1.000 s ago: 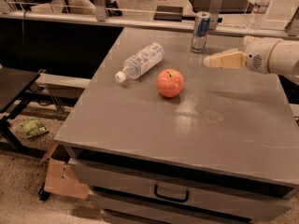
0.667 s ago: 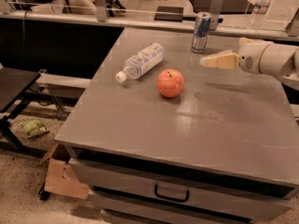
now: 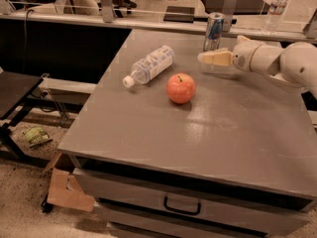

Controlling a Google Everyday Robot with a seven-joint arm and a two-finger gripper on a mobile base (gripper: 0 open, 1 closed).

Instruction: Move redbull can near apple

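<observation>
The redbull can [image 3: 214, 31] stands upright near the far edge of the grey table [image 3: 208, 128]. The orange-red apple [image 3: 181, 88] sits near the middle of the table, in front of and to the left of the can. My gripper [image 3: 204, 58] reaches in from the right on a white arm, its cream-coloured fingers pointing left. It hovers just in front of the can, between the can and the apple, and holds nothing.
A clear plastic water bottle [image 3: 148, 66] lies on its side left of the apple. A second bottle [image 3: 276, 8] stands behind the table at the far right. A drawer handle [image 3: 182, 207] is below the front edge. A cardboard box [image 3: 64, 187] sits on the floor at the left.
My gripper has moved left along the far part of the table, closer to the can. The can, apple and bottle have not moved.
</observation>
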